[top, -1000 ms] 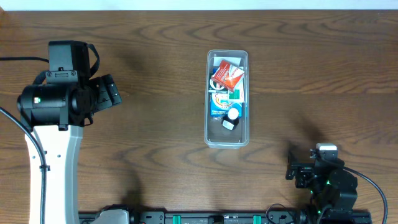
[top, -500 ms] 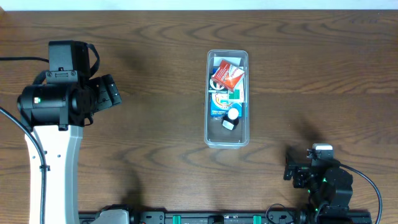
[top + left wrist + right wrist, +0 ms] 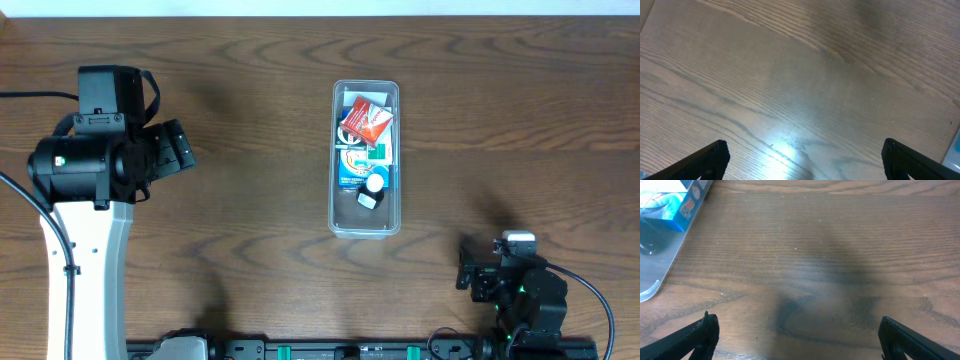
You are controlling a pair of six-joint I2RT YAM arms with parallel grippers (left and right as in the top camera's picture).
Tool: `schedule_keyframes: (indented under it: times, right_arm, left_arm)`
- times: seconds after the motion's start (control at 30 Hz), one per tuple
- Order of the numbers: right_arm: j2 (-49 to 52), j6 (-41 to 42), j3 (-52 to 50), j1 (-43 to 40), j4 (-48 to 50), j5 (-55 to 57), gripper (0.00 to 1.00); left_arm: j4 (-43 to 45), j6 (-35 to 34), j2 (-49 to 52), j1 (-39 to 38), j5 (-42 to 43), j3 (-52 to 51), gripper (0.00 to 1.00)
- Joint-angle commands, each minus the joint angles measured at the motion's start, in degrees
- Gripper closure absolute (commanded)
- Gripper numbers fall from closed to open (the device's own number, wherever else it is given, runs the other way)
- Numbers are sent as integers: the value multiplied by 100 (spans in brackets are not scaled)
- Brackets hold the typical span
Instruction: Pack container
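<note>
A: Where do we find the container?
B: We see the clear container (image 3: 366, 222) mid-table (image 3: 250, 260), nearer the far edge, with a red packet (image 3: 367, 122) inside.
A: And the 2 pincers?
B: Left gripper (image 3: 805, 157) gapes wide near the left edge. Right gripper (image 3: 797, 335) gapes wide, empty, by the front right corner.

Dark wood-grain table (image 3: 250, 120); pale strip (image 3: 320, 6) along far edge, perhaps wall or floor.
</note>
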Motion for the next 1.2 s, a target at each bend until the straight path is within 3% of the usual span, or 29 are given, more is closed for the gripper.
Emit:
schedule_keyframes:
  times: [0.0,0.2,0.4,0.73,1.17]
  right_arm:
    - [-59,-107,-55,59,4,-46,1]
    - [-59,-107,-55,59,4,-46,1]
    - [-59,-107,-55,59,4,-46,1]
    - [-59,-107,-55,59,4,-46,1]
    - [-59,-105,-55,59,4,-46,1]
  left_arm:
    - [-42,-55,-42,13,-46,9,2]
    - [68,-4,-461,-46,-59,-31,2]
    - [1244,13,-1228,57,-66,-662,2]
    - [3456,1156,-2855,173,793,-3204,2]
    - [4865,1193,-5281,173,1381,-6373,2]
